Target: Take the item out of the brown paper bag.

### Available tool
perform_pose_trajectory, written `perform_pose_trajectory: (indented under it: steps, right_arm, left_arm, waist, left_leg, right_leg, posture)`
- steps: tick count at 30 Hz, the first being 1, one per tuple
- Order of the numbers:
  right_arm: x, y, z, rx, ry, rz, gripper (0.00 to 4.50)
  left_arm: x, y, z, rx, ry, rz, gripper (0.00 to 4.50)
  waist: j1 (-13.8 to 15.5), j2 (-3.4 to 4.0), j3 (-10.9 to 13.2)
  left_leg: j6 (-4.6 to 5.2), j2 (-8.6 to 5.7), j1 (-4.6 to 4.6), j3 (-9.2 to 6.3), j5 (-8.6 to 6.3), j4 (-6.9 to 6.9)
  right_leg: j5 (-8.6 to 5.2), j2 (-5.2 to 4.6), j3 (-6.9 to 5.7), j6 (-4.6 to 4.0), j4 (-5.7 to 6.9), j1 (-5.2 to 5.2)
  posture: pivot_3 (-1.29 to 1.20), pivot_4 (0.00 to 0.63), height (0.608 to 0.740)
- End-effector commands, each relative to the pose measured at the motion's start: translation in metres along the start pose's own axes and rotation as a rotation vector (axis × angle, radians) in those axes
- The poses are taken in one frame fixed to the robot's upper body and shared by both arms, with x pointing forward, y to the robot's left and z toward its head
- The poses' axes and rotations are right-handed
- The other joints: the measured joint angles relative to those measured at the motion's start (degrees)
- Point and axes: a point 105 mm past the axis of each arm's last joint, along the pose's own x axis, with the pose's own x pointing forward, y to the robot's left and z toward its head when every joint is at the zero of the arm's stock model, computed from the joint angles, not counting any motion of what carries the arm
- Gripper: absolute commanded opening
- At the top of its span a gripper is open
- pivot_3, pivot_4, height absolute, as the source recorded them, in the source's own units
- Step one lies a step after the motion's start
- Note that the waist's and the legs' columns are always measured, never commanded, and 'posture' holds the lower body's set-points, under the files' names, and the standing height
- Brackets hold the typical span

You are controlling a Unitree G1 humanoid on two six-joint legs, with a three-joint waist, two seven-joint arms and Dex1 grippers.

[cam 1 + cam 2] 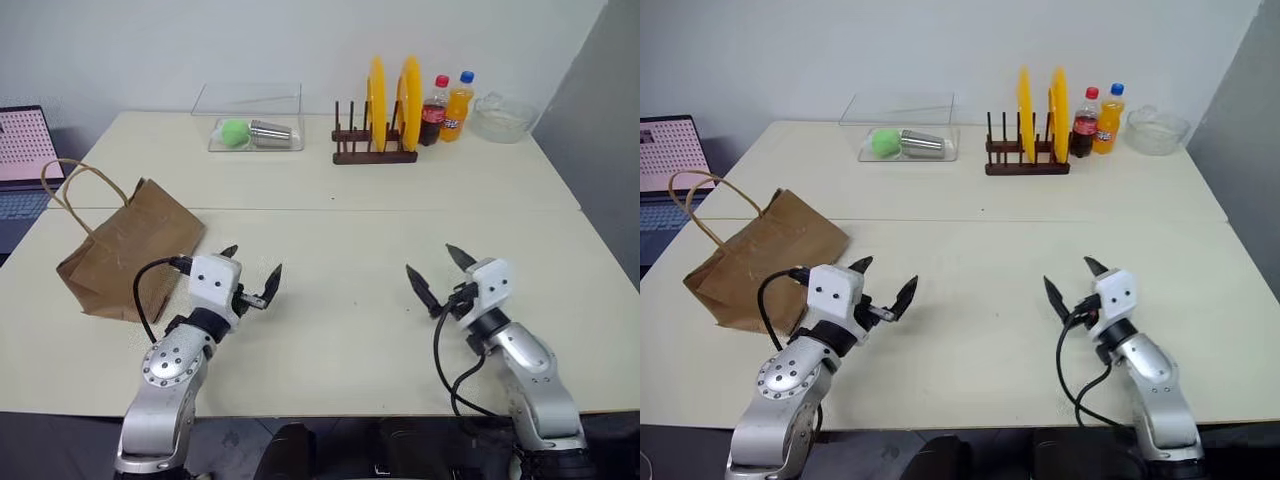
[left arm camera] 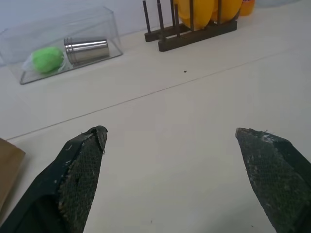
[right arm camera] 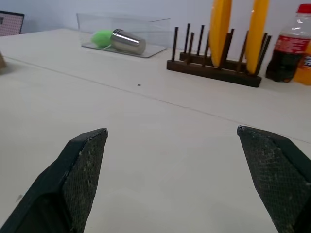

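The brown paper bag (image 1: 125, 250) lies on its side at the left of the cream table, its cord handles looping toward the laptop. The item is hidden; I cannot see into the bag. My left gripper (image 1: 252, 270) hovers open just to the right of the bag, fingers spread, nothing between them. My right gripper (image 1: 438, 271) stands open over the table's right half, also holding nothing. In the left wrist view a corner of the bag (image 2: 7, 165) shows beside the fingers (image 2: 80, 170).
At the back stand a clear tray (image 1: 255, 132) holding a green ball (image 1: 234, 132) and a metal cup (image 1: 271, 133), a wooden rack with yellow plates (image 1: 390, 105), two soda bottles (image 1: 445, 108) and a glass bowl (image 1: 502, 117). A laptop (image 1: 22, 165) sits at the far left.
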Motion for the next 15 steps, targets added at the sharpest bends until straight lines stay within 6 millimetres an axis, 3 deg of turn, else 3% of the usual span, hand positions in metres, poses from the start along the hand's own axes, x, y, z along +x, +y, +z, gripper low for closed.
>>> perform_pose_trajectory:
  steps: [1, 9, 15]
  right_arm:
    - [-0.004, -0.005, 0.022, -0.043, -0.061, -0.004, 4.50]
    - [-0.015, -0.011, -0.002, -0.011, 0.058, 0.003, 4.50]
    - [-0.008, -0.013, -0.011, 0.042, 0.071, -0.045, 4.50]
  left_arm:
    - [-0.005, -0.009, 0.016, 0.013, -0.035, -0.054, 4.49]
    - [-0.002, -0.011, 0.006, 0.027, 0.009, -0.055, 4.49]
    - [0.000, -0.014, 0.005, 0.059, -0.003, -0.049, 4.49]
  waist:
    - [0.0, 0.00, 0.0]
    - [0.1, -0.01, 0.0]
    - [0.0, 0.00, 0.0]
  left_leg:
    - [0.00, -0.01, 0.00, 0.00, 0.00, 0.00]
    - [0.00, -0.01, 0.07, 0.00, 0.00, -0.01]
    - [0.00, 0.00, 0.09, -0.01, 0.00, -0.03]
  right_leg:
    - [0.00, 0.00, 0.00, 0.00, -0.01, 0.01]
    - [0.00, 0.00, 0.00, 0.00, -0.01, 0.06]
    - [-0.01, 0.01, 0.01, 0.00, -0.01, 0.08]
  posture:
    - [0.00, 0.150, 0.740]
    - [0.00, 0.150, 0.740]
    - [0.00, 0.150, 0.740]
